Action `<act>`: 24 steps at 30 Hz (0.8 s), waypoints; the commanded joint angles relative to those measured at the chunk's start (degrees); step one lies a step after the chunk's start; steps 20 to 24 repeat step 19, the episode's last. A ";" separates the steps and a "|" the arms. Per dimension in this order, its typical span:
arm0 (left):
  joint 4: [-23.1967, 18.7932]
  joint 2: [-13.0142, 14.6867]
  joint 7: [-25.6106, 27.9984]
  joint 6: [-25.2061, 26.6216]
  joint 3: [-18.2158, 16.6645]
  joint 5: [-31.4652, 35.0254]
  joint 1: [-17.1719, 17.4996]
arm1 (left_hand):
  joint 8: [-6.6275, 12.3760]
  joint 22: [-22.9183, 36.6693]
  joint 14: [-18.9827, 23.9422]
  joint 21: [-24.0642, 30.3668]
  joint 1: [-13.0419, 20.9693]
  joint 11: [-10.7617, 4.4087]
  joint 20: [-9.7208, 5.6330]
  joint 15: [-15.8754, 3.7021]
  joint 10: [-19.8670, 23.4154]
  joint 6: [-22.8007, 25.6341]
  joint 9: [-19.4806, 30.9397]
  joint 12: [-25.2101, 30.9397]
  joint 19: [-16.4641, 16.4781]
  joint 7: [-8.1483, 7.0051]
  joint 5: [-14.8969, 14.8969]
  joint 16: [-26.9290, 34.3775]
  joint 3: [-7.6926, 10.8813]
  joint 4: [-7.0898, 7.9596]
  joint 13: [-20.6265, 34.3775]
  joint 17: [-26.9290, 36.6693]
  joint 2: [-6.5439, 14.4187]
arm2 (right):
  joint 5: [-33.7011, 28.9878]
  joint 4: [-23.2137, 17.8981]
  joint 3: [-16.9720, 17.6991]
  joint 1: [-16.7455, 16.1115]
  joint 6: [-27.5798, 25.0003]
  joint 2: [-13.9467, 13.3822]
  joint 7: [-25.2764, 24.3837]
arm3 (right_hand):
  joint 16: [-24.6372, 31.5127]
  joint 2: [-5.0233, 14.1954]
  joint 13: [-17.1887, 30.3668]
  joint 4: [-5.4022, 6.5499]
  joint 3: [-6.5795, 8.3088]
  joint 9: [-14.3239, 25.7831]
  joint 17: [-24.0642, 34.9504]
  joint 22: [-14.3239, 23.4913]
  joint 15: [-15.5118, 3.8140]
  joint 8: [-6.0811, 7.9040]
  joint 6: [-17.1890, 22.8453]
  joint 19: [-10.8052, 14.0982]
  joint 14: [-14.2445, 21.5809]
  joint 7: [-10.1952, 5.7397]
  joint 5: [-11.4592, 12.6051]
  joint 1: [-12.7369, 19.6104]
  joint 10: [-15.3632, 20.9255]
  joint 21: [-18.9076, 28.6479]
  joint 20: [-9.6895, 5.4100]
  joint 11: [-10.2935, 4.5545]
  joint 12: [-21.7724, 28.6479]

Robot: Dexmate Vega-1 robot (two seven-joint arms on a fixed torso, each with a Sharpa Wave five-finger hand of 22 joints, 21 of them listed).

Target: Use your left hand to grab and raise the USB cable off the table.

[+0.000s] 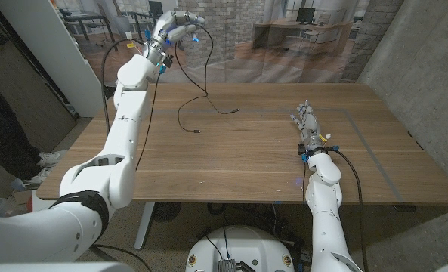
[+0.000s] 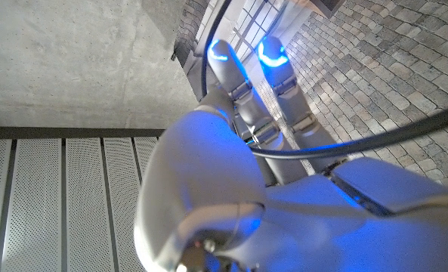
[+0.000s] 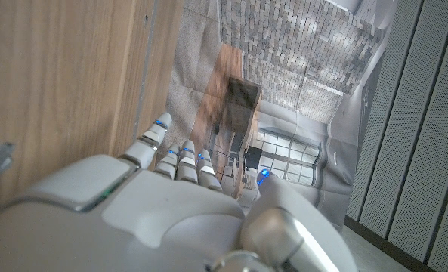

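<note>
Left robot hand gripping cable

Wooden table in foreground, faint rectangular outline marked toward its right side. Grey concrete wall at right; white panel at left. Printed backdrop behind, depicting brick walls, desks and monitors. Perforated ribbed panelling beside concrete surface.
</note>
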 commanded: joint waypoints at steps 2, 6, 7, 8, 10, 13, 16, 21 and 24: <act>4.82 -1.52 -0.75 -2.50 0.05 -1.36 -2.94 | -0.16 0.03 0.36 0.57 0.00 -1.12 -3.26 0.04 3.51 0.71 0.09 0.11 -0.09 -0.02 0.30 0.09 0.31 0.10 6.38 0.38 0.29 | -1.27 -4.31 -1.20 -4.15 0.98 2.62 -2.69 | -0.14 0.06 0.35 -0.09 -0.12 0.29 0.25 0.20 0.16 0.33 0.06 0.32 0.25 0.27 0.25 -0.42 0.40 -0.05 -0.13 0.03 0.40; 6.33 -1.83 -1.52 -2.68 -0.02 -2.15 -3.89 | -0.21 0.03 0.37 0.62 -0.01 -1.16 -3.25 0.04 3.60 0.69 0.10 0.09 -0.10 -0.06 0.29 0.09 0.33 0.09 6.45 0.47 0.30 | -1.64 -5.84 -1.58 -5.69 0.79 3.48 -3.42 | -0.13 0.06 0.35 -0.10 -0.13 0.29 0.25 0.20 0.19 0.34 0.07 0.29 0.27 0.25 0.25 -0.42 0.40 -0.06 -0.12 0.04 0.40; 6.74 -1.88 -1.72 -2.85 0.00 -2.27 -4.12 | -0.23 0.03 0.37 0.63 -0.01 -1.12 -3.26 0.04 3.63 0.67 0.10 0.10 -0.11 -0.07 0.29 0.09 0.34 0.09 6.47 0.49 0.30 | -1.67 -6.15 -1.65 -6.00 0.76 3.67 -3.58 | -0.13 0.06 0.35 -0.10 -0.13 0.29 0.25 0.20 0.21 0.33 0.06 0.30 0.25 0.22 0.25 -0.42 0.38 -0.06 -0.15 0.04 0.39; 7.17 -1.96 -1.84 -3.03 0.01 -2.37 -4.35 | -0.23 0.03 0.37 0.64 -0.01 -1.15 -3.26 0.05 3.64 0.69 0.10 0.09 -0.12 -0.07 0.29 0.09 0.34 0.09 6.49 0.51 0.30 | -1.70 -6.45 -1.71 -6.27 0.68 3.83 -3.72 | -0.13 0.06 0.35 -0.10 -0.13 0.29 0.25 0.20 0.19 0.33 0.07 0.31 0.26 0.25 0.25 -0.42 0.43 -0.05 -0.13 0.06 0.41; 8.14 -2.11 -2.24 -3.40 0.07 -2.60 -4.88 | -0.23 0.02 0.38 0.66 -0.02 -1.13 -3.26 0.05 3.67 0.74 0.10 0.08 -0.13 -0.07 0.28 0.09 0.35 0.09 6.52 0.54 0.30 | -1.92 -6.97 -1.82 -6.67 0.51 4.04 -4.07 | -0.14 0.06 0.35 -0.10 -0.13 0.29 0.25 0.20 0.18 0.34 0.07 0.31 0.24 0.22 0.25 -0.42 0.44 -0.05 -0.13 0.09 0.41; 9.53 -2.27 -2.79 -3.92 0.17 -2.86 -5.59 | -0.26 0.02 0.37 0.71 -0.04 -1.33 -3.27 0.05 3.70 0.82 0.10 0.03 -0.16 -0.08 0.26 0.07 0.37 0.09 6.61 0.65 0.30 | -2.33 -7.76 -2.04 -7.11 0.29 4.23 -4.55 | -0.15 0.06 0.35 -0.11 -0.13 0.29 0.25 0.19 0.24 0.33 0.07 0.31 0.22 0.22 0.26 -0.41 0.42 -0.05 -0.13 0.04 0.40; 10.84 -2.41 -3.21 -4.36 0.20 -3.06 -6.07 | -0.32 0.01 0.35 0.74 -0.05 -1.28 -3.28 0.06 3.68 0.73 0.11 -0.02 -0.19 -0.10 0.25 0.06 0.38 0.09 6.67 0.72 0.30 | -2.57 -8.23 -2.16 -7.30 -0.22 4.28 -4.87 | -0.15 0.06 0.35 -0.11 -0.14 0.29 0.25 0.19 0.23 0.33 0.07 0.32 0.23 0.23 0.26 -0.41 0.40 -0.05 -0.13 0.06 0.39; 12.15 -2.34 -3.22 -4.61 0.19 -2.90 -6.47 | -0.36 0.01 0.34 0.77 -0.07 -1.25 -3.27 0.06 3.60 0.71 0.11 -0.09 -0.21 -0.06 0.23 0.05 0.40 0.10 6.70 0.77 0.32 | -2.72 -8.18 -2.15 -7.12 -0.53 4.19 -5.22 | -0.14 0.06 0.35 -0.11 -0.14 0.29 0.25 0.19 0.25 0.33 0.06 0.32 0.24 0.26 0.26 -0.41 0.44 -0.05 -0.12 0.08 0.41; 12.15 -2.34 -3.22 -4.61 0.19 -2.90 -6.47 | -0.36 0.01 0.34 0.77 -0.07 -1.25 -3.27 0.06 3.60 0.71 0.11 -0.09 -0.21 -0.06 0.23 0.05 0.40 0.10 6.70 0.77 0.32 | -2.72 -8.18 -2.15 -7.12 -0.53 4.19 -5.22 | -0.14 0.06 0.35 -0.11 -0.14 0.29 0.25 0.19 0.25 0.33 0.06 0.32 0.24 0.26 0.26 -0.41 0.44 -0.05 -0.12 0.08 0.41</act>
